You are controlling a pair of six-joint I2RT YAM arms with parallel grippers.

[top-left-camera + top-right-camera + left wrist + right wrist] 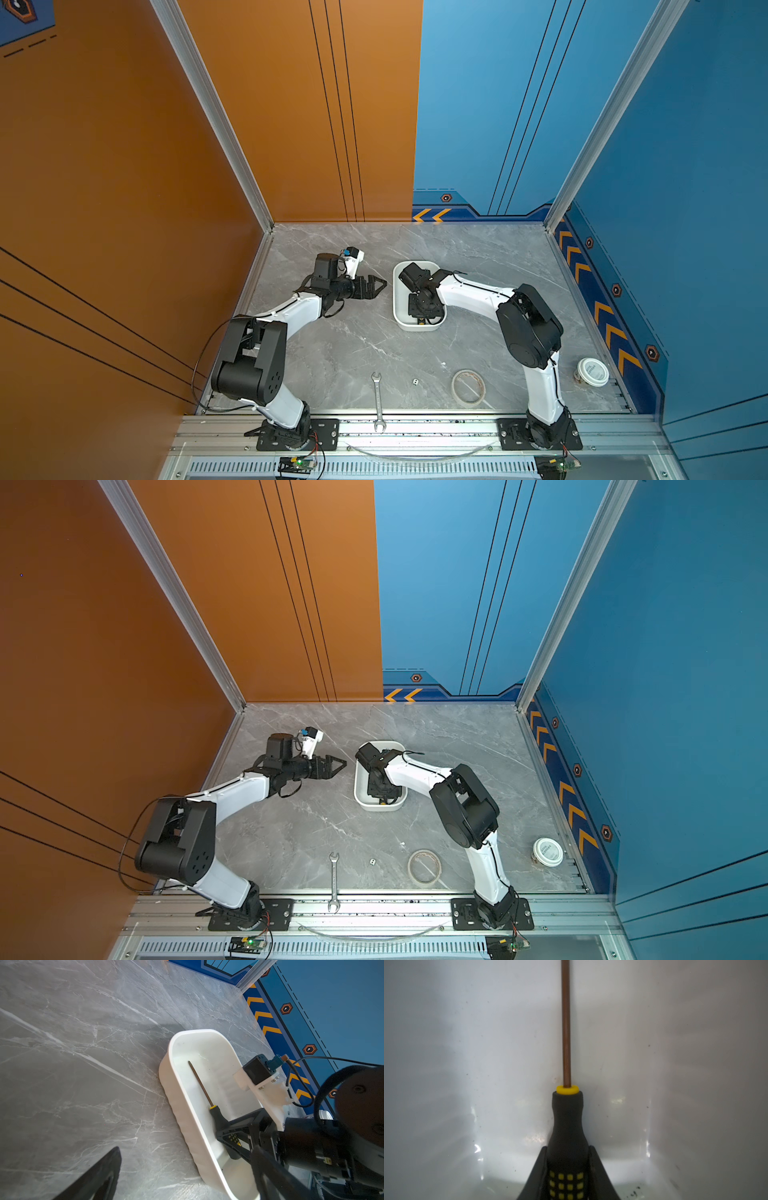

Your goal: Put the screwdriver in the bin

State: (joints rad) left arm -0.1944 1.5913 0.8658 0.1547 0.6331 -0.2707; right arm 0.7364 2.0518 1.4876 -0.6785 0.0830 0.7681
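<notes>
Screwdriver is down inside the white bin mid-table, shaft pointing at the far end, handle at the near end. Right fingers are clamped on the handle. Left fingers are apart, just left of the bin.

Both arms are built of white link shells and bulky black joint housings, thin black cables are run along them, and behind the black triangular open-frame fingers of the left gripper and right gripper a small black camera is screwed to a white bracket.
</notes>
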